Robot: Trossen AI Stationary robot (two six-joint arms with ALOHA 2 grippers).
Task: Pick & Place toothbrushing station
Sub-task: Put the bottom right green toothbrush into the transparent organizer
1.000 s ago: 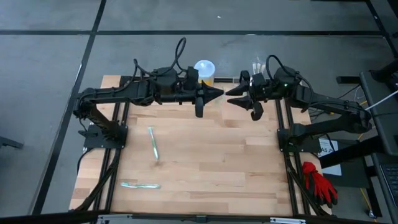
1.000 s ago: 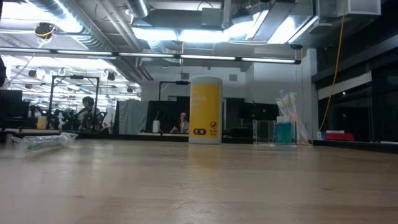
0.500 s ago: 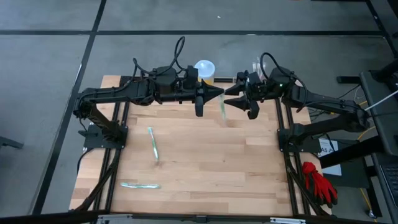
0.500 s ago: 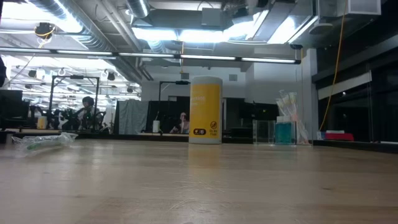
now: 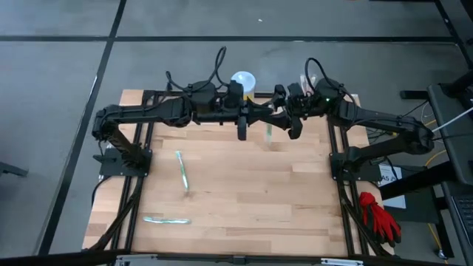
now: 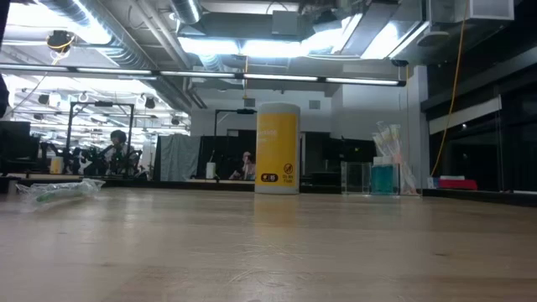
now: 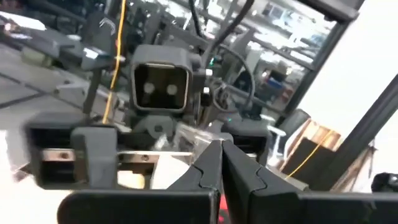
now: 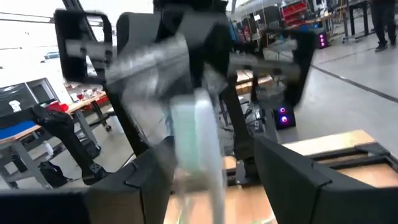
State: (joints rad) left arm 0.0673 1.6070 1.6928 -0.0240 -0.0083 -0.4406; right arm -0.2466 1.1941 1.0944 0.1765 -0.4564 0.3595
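Green packet [image 5: 267, 134] now hung between met arms: left gripper [image 5: 263, 115] jaws clamped on it, right gripper [image 5: 281, 116] jaws apart; station [image 6: 369, 178] untouched.

No legible text except "A5" on the white sign, even on the yellow canister [image 6: 278, 149].

Yellow canister [image 6: 277, 149], wrapped toothbrushes [image 5: 181, 171] on wooden table [image 5: 244, 192], red gloves [image 5: 380, 216]
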